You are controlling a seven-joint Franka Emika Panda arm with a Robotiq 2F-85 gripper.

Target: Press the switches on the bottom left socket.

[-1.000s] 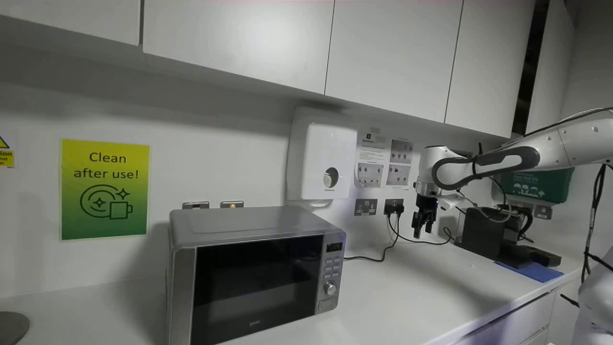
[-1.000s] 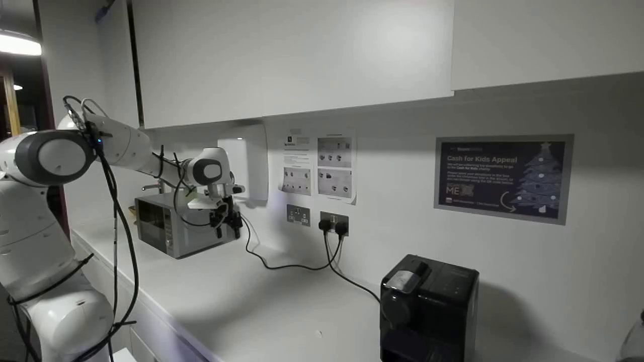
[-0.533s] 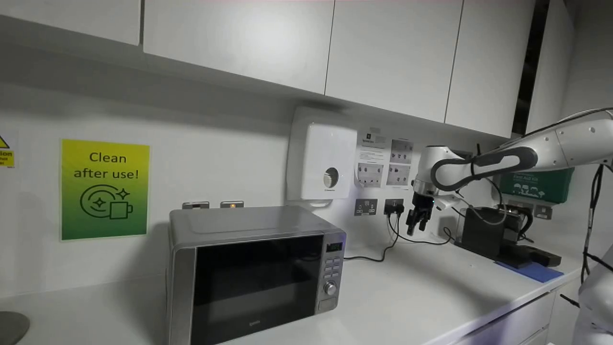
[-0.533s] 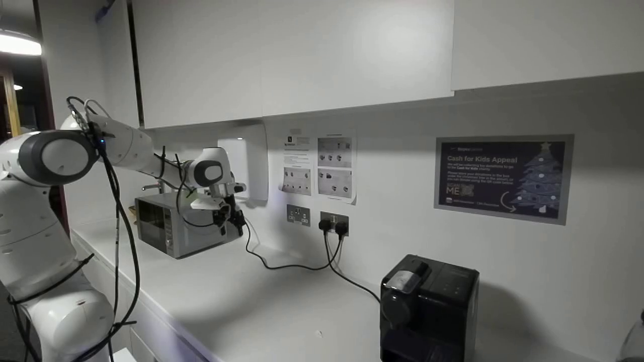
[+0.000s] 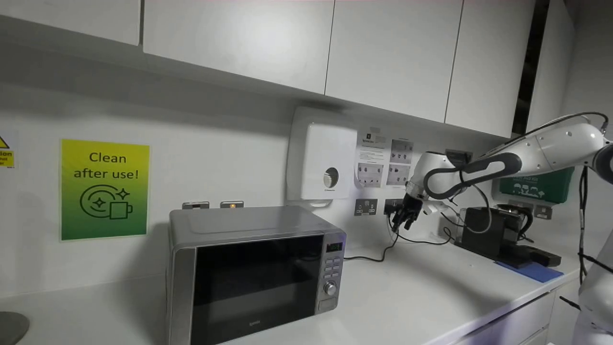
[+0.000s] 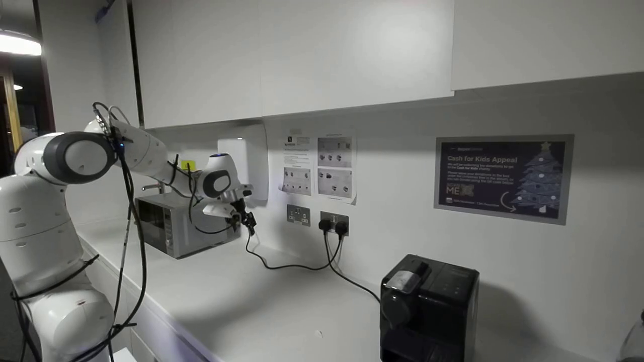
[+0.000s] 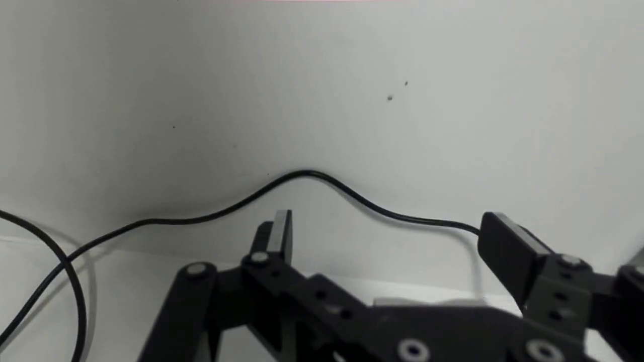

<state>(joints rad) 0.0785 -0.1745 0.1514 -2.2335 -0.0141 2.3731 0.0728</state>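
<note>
Gripper (image 7: 386,221): spread wide, its two pads (image 7: 282,231) well apart; it tilts downward in mid-air above the counter (image 5: 407,297).
Arm (image 6: 143,148): stretched out lower than the cupboards (image 5: 388,62).
Left socket (image 6: 298,215): a grey plate on the wall (image 6: 392,211), below the papers (image 6: 336,166); the gripper is apart from it.
Switches (image 6: 298,211): set in that plate, too small for me to tell which way they are rocked.
Right socket (image 6: 332,221): just beside the left one, two black plugs (image 6: 324,225) pushed in; in an exterior view the gripper hides part of it.
Cables (image 6: 292,266): dropping from the plugs, one trailing toward the microwave (image 5: 256,282), one toward the black machine (image 6: 432,311). From the wrist I see a cable curve across the low wall, passing behind one pad.
White box (image 5: 325,153): on the wall, left of the papers.
Sign (image 5: 105,189): green and yellow, reading "Clean after use!"
Poster (image 6: 503,178): dark, grey-edged, headed "Cash for Kids Appeal", on the wall above the black machine.
</note>
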